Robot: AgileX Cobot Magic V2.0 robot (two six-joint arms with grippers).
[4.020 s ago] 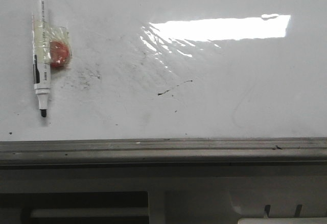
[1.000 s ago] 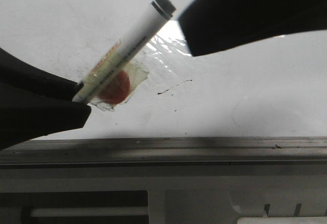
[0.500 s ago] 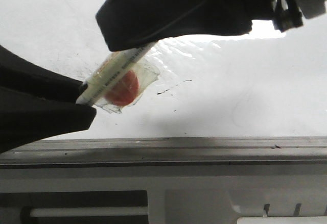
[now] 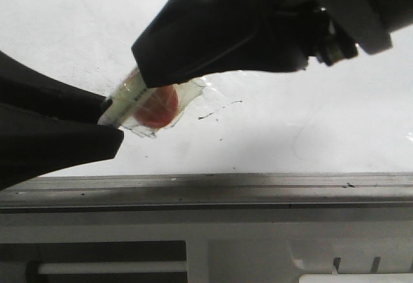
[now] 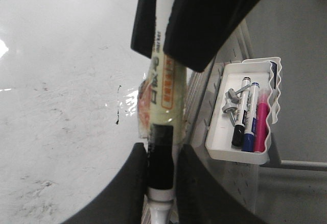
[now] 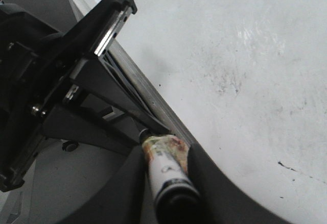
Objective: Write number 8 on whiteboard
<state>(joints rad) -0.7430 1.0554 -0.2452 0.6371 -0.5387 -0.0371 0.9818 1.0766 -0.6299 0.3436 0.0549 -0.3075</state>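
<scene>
A white marker (image 4: 126,102) wrapped in clear tape with a red patch (image 4: 161,106) is held tilted above the whiteboard (image 4: 310,128). My left gripper (image 4: 110,125) is shut on its black band near the tip end, which shows clearly in the left wrist view (image 5: 161,157). My right gripper (image 4: 145,70) covers the marker's other end, with its fingers tight on both sides of the barrel (image 6: 166,170) in the right wrist view (image 6: 164,150). No number 8 shows on the board, only a short black smear (image 4: 219,110).
The board's grey metal edge rail (image 4: 258,186) runs along its near side. A white tray (image 5: 235,155) beside the board holds black, blue and pink markers. Faint grey smudges and black specks mark the board.
The marker first lay flat at the board's left; the left gripper then held it up tilted. Over the last second my right gripper moved down and left over its upper end.
</scene>
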